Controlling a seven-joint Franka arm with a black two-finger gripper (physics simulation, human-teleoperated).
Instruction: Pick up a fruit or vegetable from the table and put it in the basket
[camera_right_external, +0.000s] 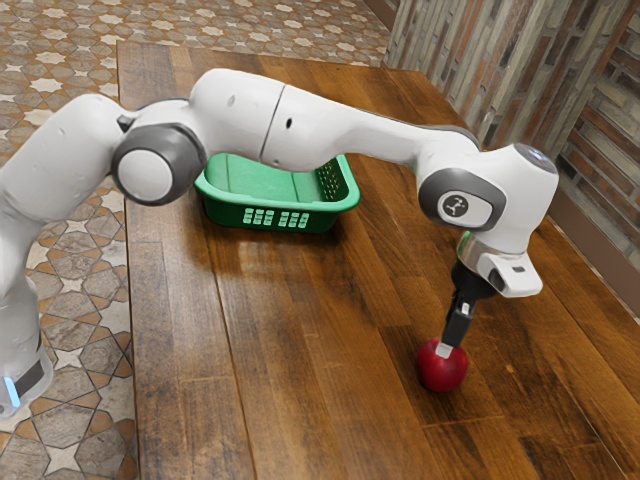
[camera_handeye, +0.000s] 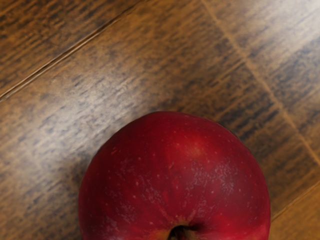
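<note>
Tool (camera_right_external: 445, 350) points down, slightly tilted, its tip against the upper part of the apple (camera_right_external: 442, 374) in the exterior view. Can't tell if the tool is apart, together or clamped on the apple. Black mount (camera_right_external: 473, 281) and white hand (camera_right_external: 513, 274) are above the apple, a bit toward the exterior view's right.

Apple is deep red with pale specks and looks to sit on the counter (camera_right_external: 300, 350). Wrist view: apple is close under the hand, stem hollow (camera_handeye: 181, 230) facing the camera, short dark stem (camera_handeye: 183, 234) in it, dark shadow on the wood beside the skin.

Robot arm (camera_right_external: 340, 125) arches over the counter from the exterior view's left, then drops to the apple. Pale links, grey joint covers.

Basket (camera_right_external: 222, 213) is green plastic, upright on the counter, well apart from the apple, farther from the exterior camera and toward that view's left. Small openings in its walls; the arm hides part of its far side. Apple is outside the basket.

Counter is brown wood planks, seams running past the apple. Beyond it, toward the exterior view's upper right from the apple, a wall (camera_right_external: 500, 60) of mixed brick strips. Patterned tile floor (camera_right_external: 60, 330) lies past the counter edge, toward the exterior view's left of the apple.
</note>
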